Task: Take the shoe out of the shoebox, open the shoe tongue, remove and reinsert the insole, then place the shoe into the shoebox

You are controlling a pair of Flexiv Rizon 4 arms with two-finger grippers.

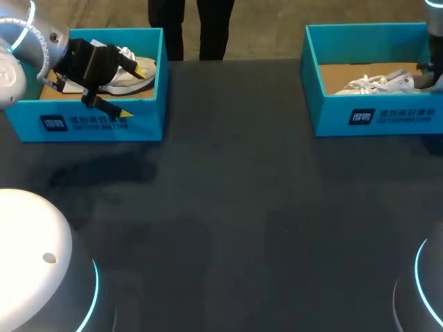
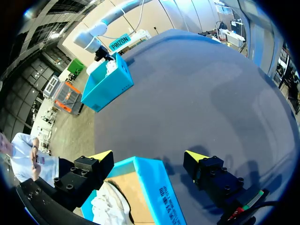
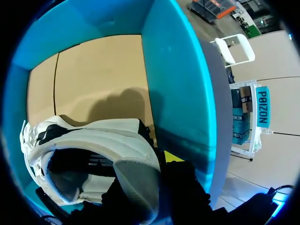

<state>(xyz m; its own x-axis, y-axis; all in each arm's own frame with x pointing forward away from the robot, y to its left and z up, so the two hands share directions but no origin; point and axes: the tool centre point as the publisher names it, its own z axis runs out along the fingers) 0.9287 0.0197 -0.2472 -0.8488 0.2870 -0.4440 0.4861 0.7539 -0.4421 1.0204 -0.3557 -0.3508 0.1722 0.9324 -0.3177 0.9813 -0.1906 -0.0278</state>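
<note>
Shoe (image 3: 93, 140): white trainer, lying in the right box (image 3: 178, 84) with its heel close against the right hand (image 3: 161, 176). That hand is closed on the heel. Assessed as light, with a soft upper and loose laces that may snag. The sole and heel are stiffer, so the heel collar is the recommended hold. Second shoe (image 2: 110, 206) lies in the left box (image 2: 159, 187). The left hand (image 2: 149, 155) is open, astride the box's wall. The boxes stand well apart on the dark worktop (image 1: 228, 207).
</note>
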